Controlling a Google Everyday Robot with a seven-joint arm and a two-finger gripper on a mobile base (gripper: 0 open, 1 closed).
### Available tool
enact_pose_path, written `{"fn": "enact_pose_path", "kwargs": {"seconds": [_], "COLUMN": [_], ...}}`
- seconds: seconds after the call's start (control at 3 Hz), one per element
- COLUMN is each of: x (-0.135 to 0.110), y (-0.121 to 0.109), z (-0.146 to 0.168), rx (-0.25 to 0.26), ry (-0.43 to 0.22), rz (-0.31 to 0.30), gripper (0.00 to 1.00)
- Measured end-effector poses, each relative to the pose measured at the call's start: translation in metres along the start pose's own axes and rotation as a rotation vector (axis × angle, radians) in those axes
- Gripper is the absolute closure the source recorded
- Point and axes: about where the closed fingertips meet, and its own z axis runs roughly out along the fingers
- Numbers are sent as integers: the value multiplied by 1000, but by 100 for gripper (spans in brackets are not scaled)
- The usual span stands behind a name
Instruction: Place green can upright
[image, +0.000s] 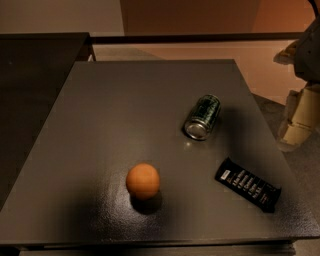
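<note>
Green can (202, 116) well left of gripper (296, 124)

My gripper (296, 122) is pale cream, shadowed brownish on its underside, and it sits at three o'clock just off the table's edge. The table (125, 100) is flat dark grey, with a fine speckled sheen toward six o'clock. The green can (202, 117), at two o'clock from the table's middle, is dark green with pale markings along its side and a shiny silver end. The ball (143, 181), near six o'clock, is plain orange. The snack bar wrapper (248, 184), at four o'clock, is black with white lettering and a white patch at one end.
</note>
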Motion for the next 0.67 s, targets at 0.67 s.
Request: {"fn": "enact_pose_path", "kwargs": {"seconds": [0.67], "x": [-3], "y": [-3], "z": [2], "rx": [-1], "ry": [-8], "rz": [-11], "gripper": [0]}}
